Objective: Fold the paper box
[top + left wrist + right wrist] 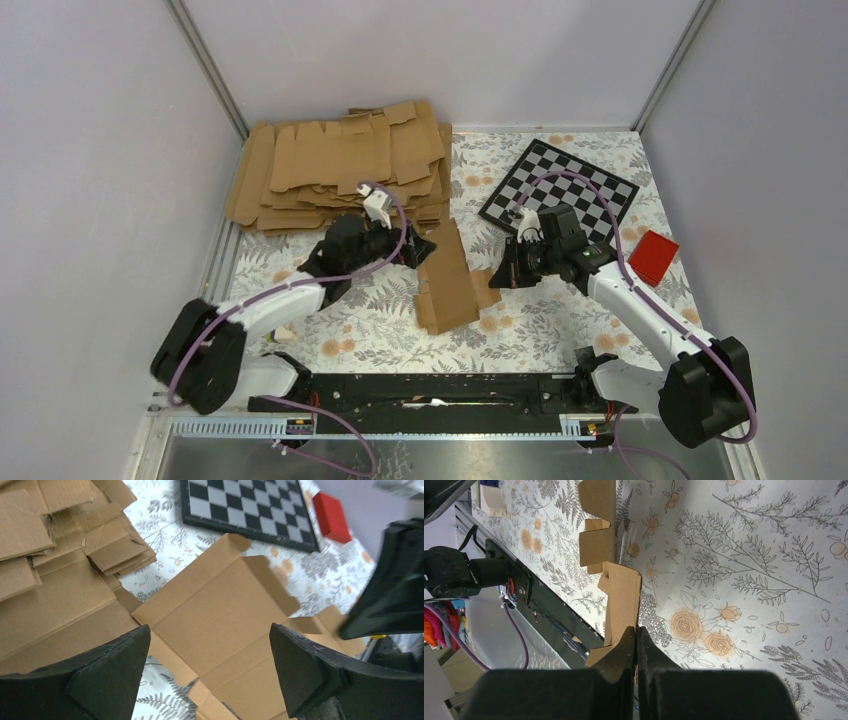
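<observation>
1. Right claw [636, 630]: its fingers are pressed together on the edge of a small flap of the box [447, 280]. Hold that pinch firm; it probably serves as the anchor that stops the card sliding.
2. Left claw [209, 630]: its jaws are wide apart and hold nothing, poised over the box's broad panel and its score lines.
3. The box lies on the mat [370, 330] between the claws, with its far end near the pile [340, 165]. How far its walls are raised is unclear.
4. Bring the left claw down beside a score line and push the panel along it, not across.
5. Stay clear of the pile's edges, so that only one blank moves.
</observation>
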Available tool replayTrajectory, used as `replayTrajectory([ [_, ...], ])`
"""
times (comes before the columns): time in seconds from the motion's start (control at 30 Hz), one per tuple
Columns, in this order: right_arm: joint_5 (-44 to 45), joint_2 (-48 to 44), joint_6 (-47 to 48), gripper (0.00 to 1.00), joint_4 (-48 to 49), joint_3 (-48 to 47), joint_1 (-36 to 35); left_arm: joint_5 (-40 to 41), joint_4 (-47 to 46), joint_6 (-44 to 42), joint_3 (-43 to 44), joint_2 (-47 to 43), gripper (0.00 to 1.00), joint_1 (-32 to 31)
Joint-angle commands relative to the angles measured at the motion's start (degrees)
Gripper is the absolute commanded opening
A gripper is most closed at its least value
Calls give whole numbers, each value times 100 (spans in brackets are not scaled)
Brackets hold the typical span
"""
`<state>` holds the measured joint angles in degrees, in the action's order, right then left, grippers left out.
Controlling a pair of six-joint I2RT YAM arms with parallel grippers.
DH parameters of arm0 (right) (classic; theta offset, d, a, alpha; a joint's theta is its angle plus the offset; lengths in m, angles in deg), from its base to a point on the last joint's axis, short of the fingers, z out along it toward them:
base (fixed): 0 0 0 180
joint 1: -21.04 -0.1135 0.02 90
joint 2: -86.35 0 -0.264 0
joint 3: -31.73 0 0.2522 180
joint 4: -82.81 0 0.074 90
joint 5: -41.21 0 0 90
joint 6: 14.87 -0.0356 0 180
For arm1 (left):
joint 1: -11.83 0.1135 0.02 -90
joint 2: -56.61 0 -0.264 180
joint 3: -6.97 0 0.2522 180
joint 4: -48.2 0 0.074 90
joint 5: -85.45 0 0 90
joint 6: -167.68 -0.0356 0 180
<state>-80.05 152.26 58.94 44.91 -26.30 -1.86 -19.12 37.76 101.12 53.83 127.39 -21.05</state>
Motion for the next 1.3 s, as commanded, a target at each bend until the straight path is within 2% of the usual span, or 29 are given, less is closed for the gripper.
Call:
replayTrajectory([
  [0.0,-336,51,122,0,-259,-197,-31,-951,-246,-392,649,837,95,238],
  [0.2,-320,9,81,0,-267,-181,-31,-1796,-940,-123,886,1569,97,540],
  [0.33,-282,2,35,0,-274,-112,-33,-2831,-905,224,1571,2282,97,762],
  [0.43,-181,10,25,0,-272,-85,-31,-3317,-1070,536,1828,2720,98,776],
  [0.7,158,16,35,0,-259,-20,-31,-3967,-1731,1241,1892,3027,97,793],
  [0.93,795,25,-34,0,-168,18,-31,-3993,-3430,2840,1074,2779,87,693],
  [1.07,742,95,-36,0,-110,3,-32,-3876,-2879,2639,848,2533,75,663],
  [1.27,704,132,-35,0,-81,-4,-31,-3162,-1303,1454,681,2035,69,480],
])
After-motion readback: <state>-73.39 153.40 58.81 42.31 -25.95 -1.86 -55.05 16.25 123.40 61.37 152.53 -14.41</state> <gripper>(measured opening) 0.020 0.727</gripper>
